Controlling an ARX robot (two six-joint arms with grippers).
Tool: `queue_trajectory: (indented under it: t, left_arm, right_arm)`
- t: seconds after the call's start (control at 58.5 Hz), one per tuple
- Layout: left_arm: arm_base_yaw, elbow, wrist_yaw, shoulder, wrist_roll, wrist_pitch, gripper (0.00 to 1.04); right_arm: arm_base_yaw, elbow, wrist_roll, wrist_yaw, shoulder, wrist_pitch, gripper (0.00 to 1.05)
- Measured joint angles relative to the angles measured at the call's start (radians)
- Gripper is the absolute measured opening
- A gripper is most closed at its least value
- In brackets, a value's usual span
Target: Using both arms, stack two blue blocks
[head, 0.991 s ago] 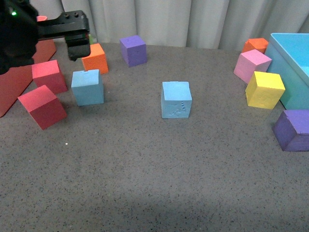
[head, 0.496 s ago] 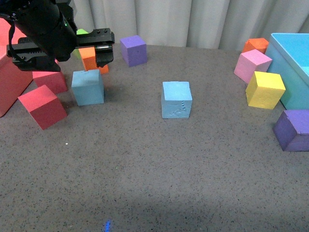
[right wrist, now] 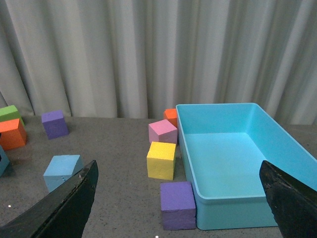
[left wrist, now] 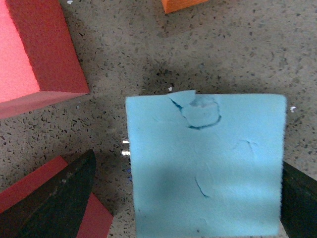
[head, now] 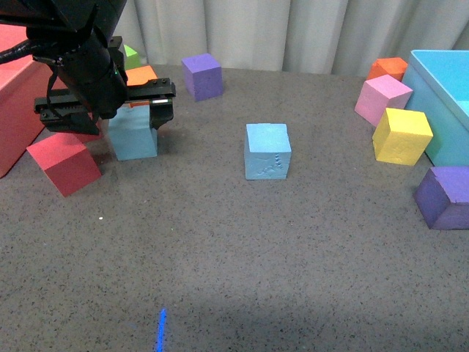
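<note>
One plain blue block (head: pixel 134 135) sits at the left of the table. The other blue block (head: pixel 267 151), with an embossed front face, sits in the middle. My left gripper (head: pixel 135 110) is open and lowered over the left block, one finger (head: pixel 162 111) beside its right face. In the left wrist view the block (left wrist: pixel 205 163) lies between the open left gripper (left wrist: pixel 183 208) fingers (left wrist: pixel 54 203), not clamped. My right gripper (right wrist: pixel 173 208) is open, empty and raised, out of the front view; a blue block (right wrist: pixel 62 171) shows there.
Red cubes (head: pixel 64 161) and an orange cube (head: pixel 141 75) crowd the left block. A purple cube (head: pixel 202 75) stands behind. At the right are pink (head: pixel 382 99), yellow (head: pixel 401 136), orange (head: pixel 388 68) and purple (head: pixel 445 196) cubes and the turquoise bin (head: pixel 440 110).
My left arm has swung right and come down from the far left corner over the left blue block, so its open fingers now stand on either side of it. The blocks have not moved.
</note>
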Motion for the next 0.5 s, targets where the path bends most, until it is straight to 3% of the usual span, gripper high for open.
queue_trajectory:
  t: [0.256, 0.496]
  left_arm:
    - [-0.003, 0.01, 0.013, 0.008, -0.015, -0.011, 0.61]
    - [-0.041, -0.011, 0.022, -0.048, -0.028, -0.031, 0.48]
  right_arm:
    - [0.0, 0.0, 0.0, 0.0, 0.0, 0.0, 0.95]
    - [0.0, 0.0, 0.0, 0.0, 0.0, 0.0, 0.95]
